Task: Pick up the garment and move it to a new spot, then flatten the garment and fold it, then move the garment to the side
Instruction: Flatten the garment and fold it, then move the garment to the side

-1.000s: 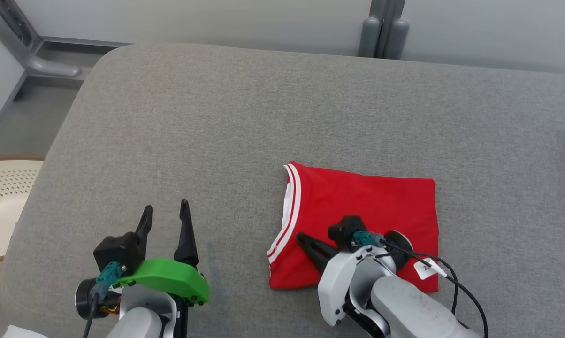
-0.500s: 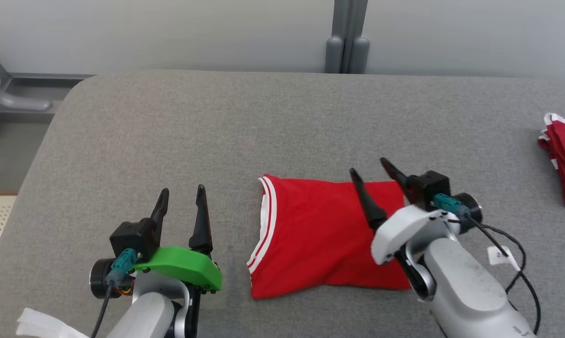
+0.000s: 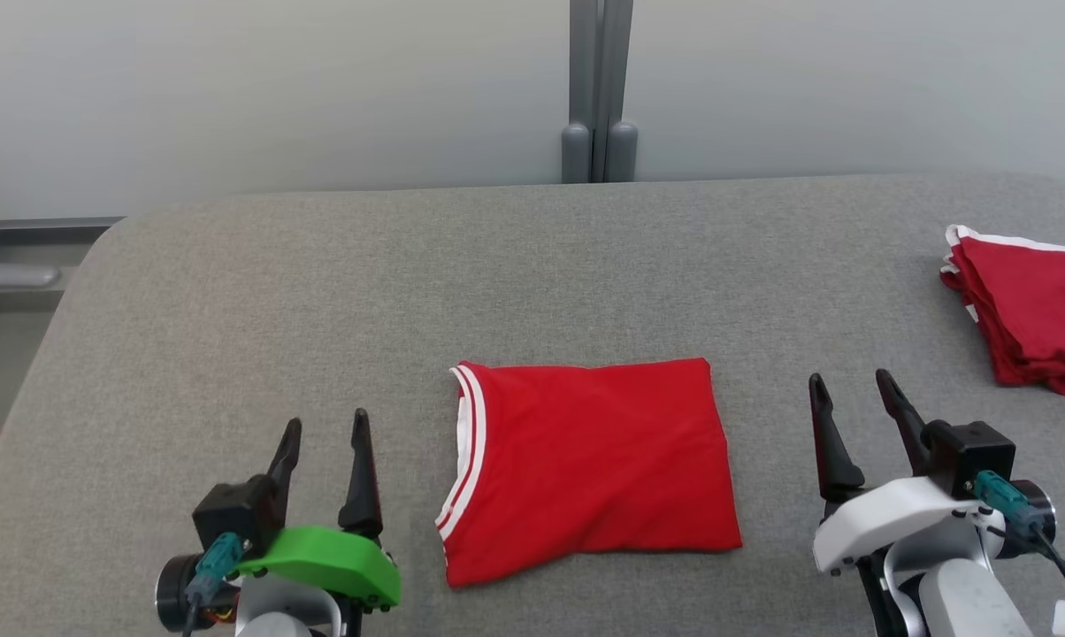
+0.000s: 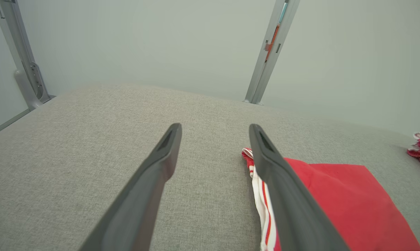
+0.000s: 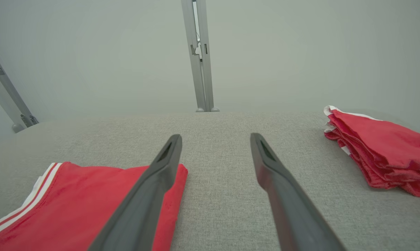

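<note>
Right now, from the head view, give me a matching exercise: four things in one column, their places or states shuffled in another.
1 folded red garment
2 stack of red garments
3 left gripper
4 right gripper

A far right of the grey cushion
B open, lower left
C flat, between the grippers
D open, lower right

Pairs: 1-C, 2-A, 3-B, 4-D

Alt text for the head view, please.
A folded red garment with white-striped trim lies flat on a grey fabric surface, between the open left gripper and open right gripper, neither touching it. A pile of more red garments sits at the right edge.
</note>
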{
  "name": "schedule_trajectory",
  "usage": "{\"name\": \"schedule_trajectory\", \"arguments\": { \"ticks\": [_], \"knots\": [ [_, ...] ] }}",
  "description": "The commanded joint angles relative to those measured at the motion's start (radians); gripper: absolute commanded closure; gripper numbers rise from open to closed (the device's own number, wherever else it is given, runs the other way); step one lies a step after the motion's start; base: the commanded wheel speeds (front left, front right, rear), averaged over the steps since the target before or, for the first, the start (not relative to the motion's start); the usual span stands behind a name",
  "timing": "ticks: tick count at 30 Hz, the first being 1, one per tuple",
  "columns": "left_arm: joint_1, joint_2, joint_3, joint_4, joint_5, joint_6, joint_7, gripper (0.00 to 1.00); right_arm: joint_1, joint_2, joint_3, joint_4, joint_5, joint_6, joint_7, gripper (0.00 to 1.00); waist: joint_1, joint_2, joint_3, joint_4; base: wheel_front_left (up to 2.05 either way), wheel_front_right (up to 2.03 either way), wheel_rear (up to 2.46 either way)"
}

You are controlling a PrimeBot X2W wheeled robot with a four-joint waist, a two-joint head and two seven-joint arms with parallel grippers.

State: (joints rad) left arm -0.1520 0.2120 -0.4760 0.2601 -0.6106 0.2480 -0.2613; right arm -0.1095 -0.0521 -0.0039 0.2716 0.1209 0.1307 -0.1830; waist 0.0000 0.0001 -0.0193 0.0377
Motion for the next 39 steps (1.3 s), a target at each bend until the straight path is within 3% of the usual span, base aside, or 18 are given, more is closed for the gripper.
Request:
{"name": "schedule_trajectory", "arguments": {
  "ticks": [1, 9, 32, 39],
  "knots": [
    [0.032, 0.0, 0.018, -0.011, 0.015, 0.007, -0.004, 0.0, 0.029, 0.001, 0.007, -0.027, 0.019, 0.0, 0.008, 0.0, 0.0, -0.0001, -0.007, -0.011, 0.0, 0.0, 0.0],
    [0.092, -0.019, 0.076, -0.043, 0.062, -0.004, -0.005, 0.0, 0.112, 0.001, 0.024, -0.135, 0.065, 0.0, 0.034, 0.0, 0.0, -0.0001, -0.012, -0.018, 0.0, 0.0, 0.0],
    [0.094, -0.04, 0.097, -0.022, 0.11, -0.028, -0.005, 0.0, 0.119, 0.001, 0.014, -0.12, 0.038, 0.0, 0.065, 0.0, 0.0, -0.0001, -0.018, -0.001, 0.0, 0.0, 0.0],
    [0.076, -0.042, 0.082, -0.014, 0.115, -0.041, -0.004, 0.0, 0.058, 0.001, -0.028, -0.093, -0.005, 0.0, 0.194, 0.0, 0.0, -0.0001, -0.009, 0.036, 0.0, 0.0, 0.0]
  ]
}}
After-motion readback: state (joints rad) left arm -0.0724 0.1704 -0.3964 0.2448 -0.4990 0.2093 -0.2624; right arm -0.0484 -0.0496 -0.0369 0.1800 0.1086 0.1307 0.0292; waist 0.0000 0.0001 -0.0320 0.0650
